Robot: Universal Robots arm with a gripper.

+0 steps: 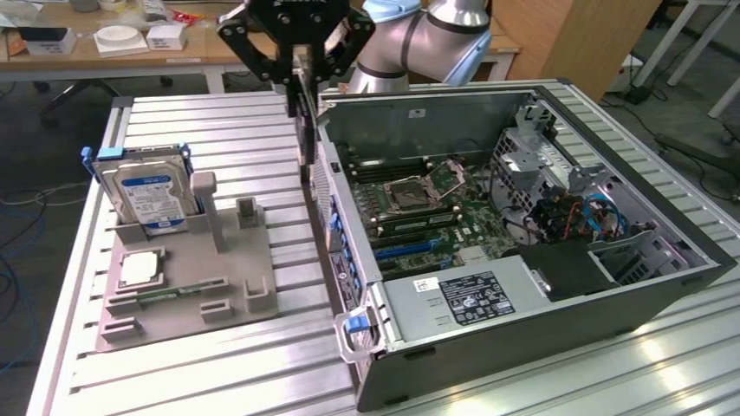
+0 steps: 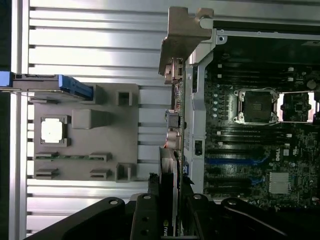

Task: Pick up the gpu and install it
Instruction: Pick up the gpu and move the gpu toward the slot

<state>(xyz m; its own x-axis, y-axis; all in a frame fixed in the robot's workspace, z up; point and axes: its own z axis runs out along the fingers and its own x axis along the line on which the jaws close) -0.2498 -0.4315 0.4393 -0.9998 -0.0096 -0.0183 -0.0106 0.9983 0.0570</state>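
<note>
1. While the pickup part looks done, the install isn't. The thin dark circuit-board gpu [image 1: 308, 147] hangs edge-on from the black two-finger gripper [image 1: 303, 85], just outside the open black tower computer case [image 1: 521, 347], right by its wall on the exterior view's left. It isn't seated in anything yet.
2. The fingers [image 2: 145, 220] are clamped on the card from both sides.
3. Beside the case, on the exterior view's left, sits a grey moulded parts holder [image 1: 173, 329]. It holds an upright silver hard drive with a blue-white label [image 1: 145, 195], a flat square silver processor chip [image 1: 139, 269] and a narrow green memory stick [image 1: 162, 295].
4. Inside the case there's a green motherboard [image 1: 463, 221] with an open processor socket [image 1: 417, 191], blue expansion slots [image 1: 405, 247] that look unfilled to me, and a grey labelled power supply [image 1: 463, 299].
</note>
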